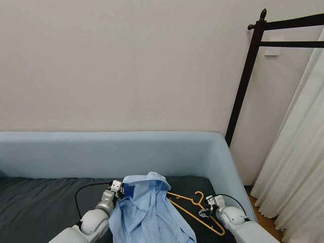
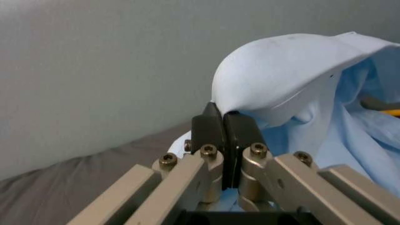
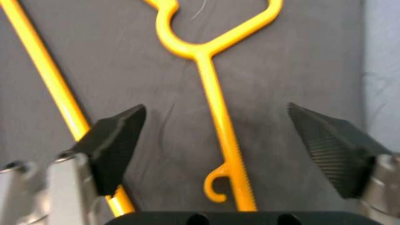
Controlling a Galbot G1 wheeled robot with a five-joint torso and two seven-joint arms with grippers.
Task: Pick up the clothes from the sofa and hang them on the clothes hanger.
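My left gripper [image 1: 117, 188] is clamped tight on the shirt [image 1: 149, 210]. Its two black pads [image 2: 209, 129] meet flat with no gap, and a fold of pale blue cloth near the collar is caught at their tips. The cloth is thin, smooth and woven. Above the pads it swells into a rounded dome, then falls away in soft creases. Behind the pads my links are bare brushed metal, bolted with small hex screws. That arm reaches in from the near edge of the sofa [image 1: 101, 152], forearm low over the seat and wrist pointing at the backrest, with a black cable looping beside it.

The shirt lies heaped on the middle of the seat, collar end towards the backrest and body spilling to the near edge. The seat is dark grey, matte and slightly wrinkled. The backrest and the right armrest are pale blue, smooth and padded.

My right gripper [image 1: 206, 206] is spread wide and holds nothing. Its fingers [image 3: 115, 140] are black wedges with ribbed faces, and they straddle one bar of the hanger [image 1: 195, 202], clear of it on both sides. The hanger is glossy orange-yellow plastic made of thin rods, with a small hooked notch and fine ridges on the bar between my fingers. It lies flat on the seat towards the right end, just beside the shirt. That arm sits low over the seat's near right corner.

A dark wooden rack [image 1: 243, 86] stands past the sofa's right end, next to a white curtain [image 1: 298, 167].
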